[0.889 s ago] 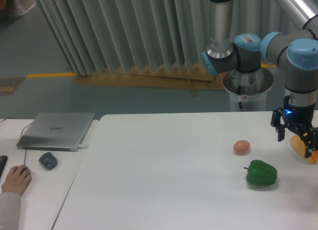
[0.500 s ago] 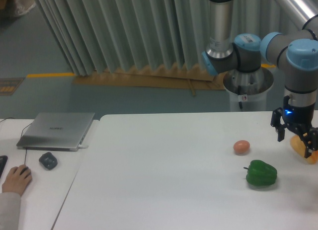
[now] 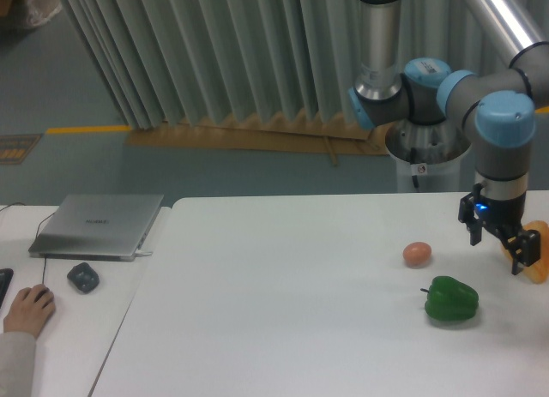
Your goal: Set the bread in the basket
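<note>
two dark fingers of the pincer hang spread apart well above the white table at its far right, and they grip nothing; the jaws stand open with a clear gap between them. a moment ago this same pincer sat further right, overlapping the bread in the view, and since then the arm has swung a little to the left, so the wrist and the blue-capped joint above it now stand nearer the middle of the table. the bread, a golden-orange lump cut off by the right edge of the view, lies just to the right of the right-hand finger, which still covers part of it; whether they touch i cannot tell. it looks to rest on the table, not lifted. my reading is that the grasp has not been made and the pincer is moving left, away from the bread, as it comes down. to the left and nearer lies a green pepper, and further left a pinkish-brown egg, both well apart from the fingers. no basket shows anywhere in this view. far off at the left, a laptop, a mouse and a person's hand sit on a neighbouring table.
</note>
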You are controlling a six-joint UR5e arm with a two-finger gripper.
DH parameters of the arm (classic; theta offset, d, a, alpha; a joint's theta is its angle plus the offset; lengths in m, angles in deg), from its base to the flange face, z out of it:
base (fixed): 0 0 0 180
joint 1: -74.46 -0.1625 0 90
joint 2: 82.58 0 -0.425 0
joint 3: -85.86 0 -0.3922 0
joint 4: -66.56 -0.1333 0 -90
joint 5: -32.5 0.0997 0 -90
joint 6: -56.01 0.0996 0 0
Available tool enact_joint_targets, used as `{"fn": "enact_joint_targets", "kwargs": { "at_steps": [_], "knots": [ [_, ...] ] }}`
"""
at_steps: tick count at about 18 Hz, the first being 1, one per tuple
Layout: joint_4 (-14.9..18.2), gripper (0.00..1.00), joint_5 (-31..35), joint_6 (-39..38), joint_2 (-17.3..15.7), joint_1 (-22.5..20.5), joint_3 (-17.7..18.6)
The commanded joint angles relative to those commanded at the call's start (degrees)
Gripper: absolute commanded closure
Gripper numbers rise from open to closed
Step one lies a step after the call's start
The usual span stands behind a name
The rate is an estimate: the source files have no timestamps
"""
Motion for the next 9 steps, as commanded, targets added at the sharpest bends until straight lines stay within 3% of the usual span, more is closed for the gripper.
{"fn": "enact_joint_targets", "kwargs": {
  "at_steps": [2, 7, 9],
  "knots": [
    [-0.3, 0.00, 0.4, -0.1, 0.0, 0.2, 2.3],
    [-0.3, 0.00, 2.5, 0.3, 0.4, 0.4, 3.3],
    [0.1, 0.00, 5.6, 0.6, -0.2, 0.1, 1.5]
  ]
}}
